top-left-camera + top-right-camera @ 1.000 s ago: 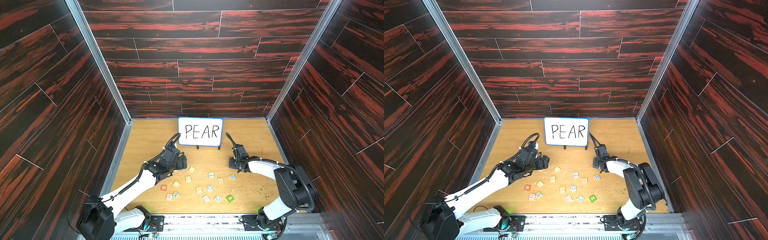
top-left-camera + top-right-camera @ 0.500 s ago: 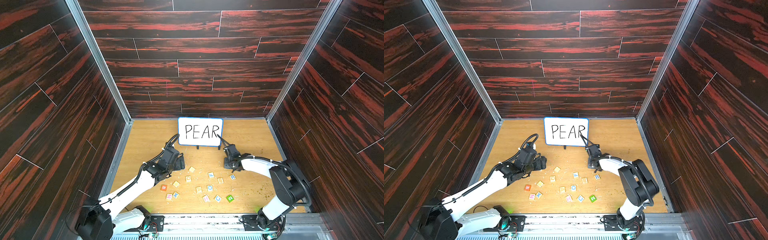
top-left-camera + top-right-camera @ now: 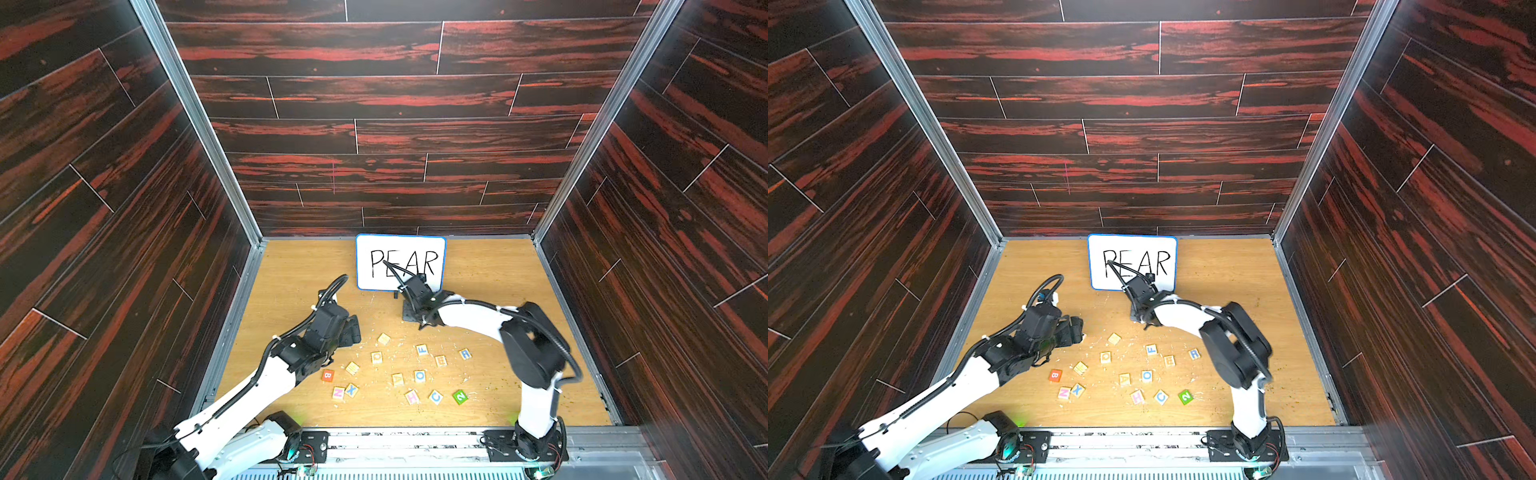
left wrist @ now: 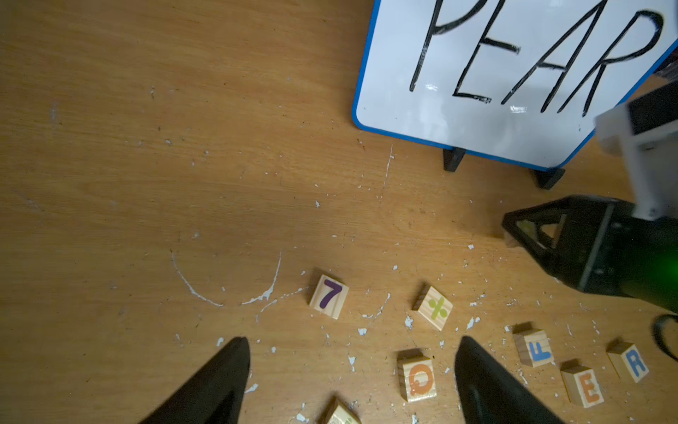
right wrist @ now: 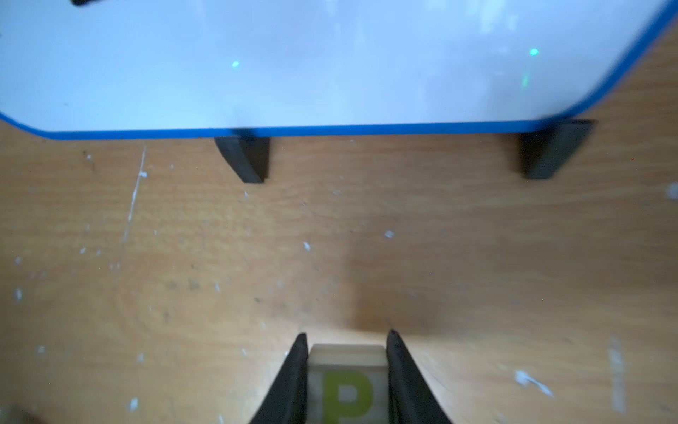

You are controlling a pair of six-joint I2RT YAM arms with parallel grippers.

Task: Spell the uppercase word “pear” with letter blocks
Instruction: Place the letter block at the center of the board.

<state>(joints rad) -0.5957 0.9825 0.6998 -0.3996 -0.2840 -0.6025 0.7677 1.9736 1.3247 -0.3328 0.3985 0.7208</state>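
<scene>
Robot test cell, lab type. Three walls (image 3: 395,124) of dark red-black wood-pattern panels, aluminium corner posts (image 3: 199,124); pale wooden bench (image 3: 299,270); two white arms (image 3: 249,386) bolted to front rail (image 3: 415,438); handwritten whiteboard (image 3: 415,245).

Bare bench (image 3: 291,282) lies open on both sides of the whiteboard (image 3: 401,262), which walls off the back on its 2 black feet (image 5: 244,158). The right pincer (image 5: 347,334), clamped on the P block (image 5: 346,385), fills the strip just before them. Scattered letter blocks (image 3: 441,360) crowd the near middle, with only narrow gaps between.

Left gripper (image 4: 352,343) hovers with jaws apart; right gripper (image 5: 346,336), arm stretched forward, pinches the P block (image 5: 346,394).
</scene>
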